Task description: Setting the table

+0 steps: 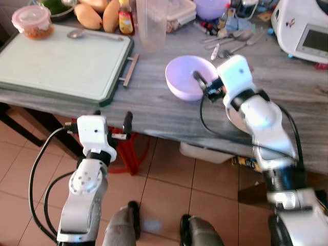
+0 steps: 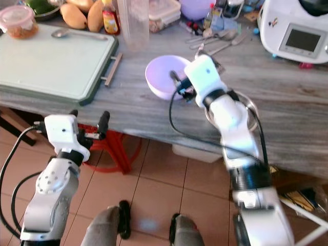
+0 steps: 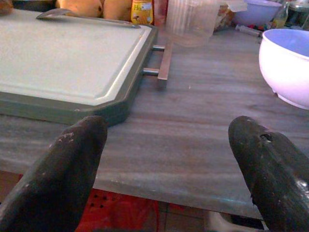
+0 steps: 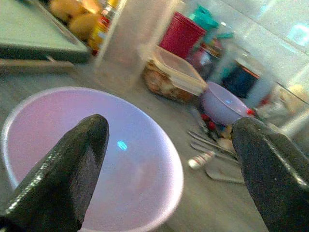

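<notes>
Grey wood-grain worktop (image 1: 154,105) over terracotta floor tiles (image 1: 169,174). Round glossy lilac bowl (image 1: 190,77) sits mid-worktop, toward the front edge. Right hand (image 4: 169,145) hovers over it, fingers spread wide, empty. Left hand (image 3: 169,159) at the front edge, open, empty. Flat pale-green tray (image 1: 59,61) with metal handle occupies the left end.

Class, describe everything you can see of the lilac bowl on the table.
The bowl is round, deep, pale lilac, plastic-looking and seems empty. It stands upright on the grey wood-grain table, right of the green tray. The right gripper is open at its rim, one finger above the bowl; contact can't be judged.
</notes>
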Motion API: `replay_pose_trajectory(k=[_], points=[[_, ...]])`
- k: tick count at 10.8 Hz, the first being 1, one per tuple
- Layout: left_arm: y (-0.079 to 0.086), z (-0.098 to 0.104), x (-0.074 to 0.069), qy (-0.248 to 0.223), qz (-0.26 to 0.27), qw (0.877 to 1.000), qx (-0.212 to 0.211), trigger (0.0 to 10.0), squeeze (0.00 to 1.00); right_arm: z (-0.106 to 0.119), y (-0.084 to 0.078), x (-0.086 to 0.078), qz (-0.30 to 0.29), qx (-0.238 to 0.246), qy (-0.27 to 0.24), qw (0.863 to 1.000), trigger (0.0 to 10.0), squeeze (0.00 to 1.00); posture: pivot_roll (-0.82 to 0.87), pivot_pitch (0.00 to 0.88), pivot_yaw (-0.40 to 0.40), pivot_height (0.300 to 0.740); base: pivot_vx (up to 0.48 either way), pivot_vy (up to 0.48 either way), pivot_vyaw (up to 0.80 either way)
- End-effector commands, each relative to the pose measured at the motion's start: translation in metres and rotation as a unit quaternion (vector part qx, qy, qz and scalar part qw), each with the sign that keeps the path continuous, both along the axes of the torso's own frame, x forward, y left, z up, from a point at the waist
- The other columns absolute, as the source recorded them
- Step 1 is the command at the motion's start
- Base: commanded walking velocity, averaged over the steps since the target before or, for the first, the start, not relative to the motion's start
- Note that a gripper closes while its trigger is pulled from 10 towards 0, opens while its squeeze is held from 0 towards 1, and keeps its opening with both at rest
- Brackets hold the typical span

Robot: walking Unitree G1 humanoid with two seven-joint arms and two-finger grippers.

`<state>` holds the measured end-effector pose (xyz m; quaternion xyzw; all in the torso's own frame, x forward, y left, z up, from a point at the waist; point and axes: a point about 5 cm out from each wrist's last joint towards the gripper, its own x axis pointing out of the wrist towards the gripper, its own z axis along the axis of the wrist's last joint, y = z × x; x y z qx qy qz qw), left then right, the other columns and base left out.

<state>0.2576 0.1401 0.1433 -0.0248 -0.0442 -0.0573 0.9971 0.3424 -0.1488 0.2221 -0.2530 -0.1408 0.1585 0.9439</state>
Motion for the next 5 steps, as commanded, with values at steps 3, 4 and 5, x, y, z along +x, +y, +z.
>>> replay_pose_trajectory(k=[3,4,5], points=[[0.001,-0.004,-0.002,0.006,0.001,1.000,0.000,10.0,0.00,-0.006,-0.025,-0.018,-0.150,0.040,-0.027,0.987,10.0,1.00,0.02,0.206,-0.030,0.740,0.000,0.000,0.00],[0.001,-0.004,-0.002,0.006,0.001,1.000,0.000,10.0,0.00,-0.014,-0.028,-0.022,-0.174,0.044,-0.015,0.984,10.0,1.00,0.02,0.206,-0.030,0.740,0.000,0.000,0.00],[0.001,-0.003,-0.003,0.007,0.001,1.000,0.001,10.0,0.00,-0.023,-0.034,-0.025,-0.203,0.053,0.006,0.978,10.0,1.00,0.03,0.214,-0.026,0.740,0.000,0.000,0.00]])
